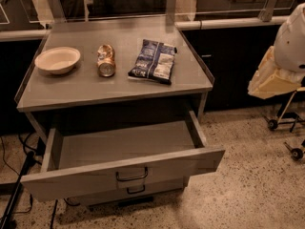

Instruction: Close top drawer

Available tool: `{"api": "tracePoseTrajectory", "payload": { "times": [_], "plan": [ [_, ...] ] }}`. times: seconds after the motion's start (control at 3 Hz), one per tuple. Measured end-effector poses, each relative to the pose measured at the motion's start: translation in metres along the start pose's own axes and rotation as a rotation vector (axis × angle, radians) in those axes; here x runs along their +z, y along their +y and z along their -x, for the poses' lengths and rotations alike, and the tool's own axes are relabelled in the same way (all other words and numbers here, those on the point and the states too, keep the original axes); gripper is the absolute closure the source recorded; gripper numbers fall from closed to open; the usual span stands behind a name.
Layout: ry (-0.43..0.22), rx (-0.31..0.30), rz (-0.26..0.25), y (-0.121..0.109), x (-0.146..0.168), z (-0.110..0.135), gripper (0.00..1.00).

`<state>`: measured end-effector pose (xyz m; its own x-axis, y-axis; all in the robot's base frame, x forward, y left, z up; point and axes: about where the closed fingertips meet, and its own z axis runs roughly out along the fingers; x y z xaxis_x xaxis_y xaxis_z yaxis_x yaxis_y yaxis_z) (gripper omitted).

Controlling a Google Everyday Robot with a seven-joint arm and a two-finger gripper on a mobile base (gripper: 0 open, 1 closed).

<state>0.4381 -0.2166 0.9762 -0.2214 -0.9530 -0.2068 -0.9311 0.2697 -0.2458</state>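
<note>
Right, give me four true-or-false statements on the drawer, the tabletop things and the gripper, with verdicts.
1. The top drawer is pulled open. True.
2. The gripper grasps the drawer's handle. False: it is off at the right edge, apart from the drawer.
3. The can is between the bowl and the snack bag. True.
4. The bowl sits inside the drawer. False: it is on the tabletop.

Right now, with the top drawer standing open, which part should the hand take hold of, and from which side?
Probably the dark loop handle at the centre of the front panel of the top drawer, approached from the front. It is a horizontal bar standing off the panel, and the centre should push evenly. The hand hangs at the far right, apart from the drawer.
</note>
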Motion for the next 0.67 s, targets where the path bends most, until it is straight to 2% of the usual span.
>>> {"api": "tracePoseTrajectory", "payload": {
  "times": [0.67],
  "plan": [
    [-0.023,0.010,-0.007,0.0020,-0.0011,-0.0005,1.00]
  ]
}}
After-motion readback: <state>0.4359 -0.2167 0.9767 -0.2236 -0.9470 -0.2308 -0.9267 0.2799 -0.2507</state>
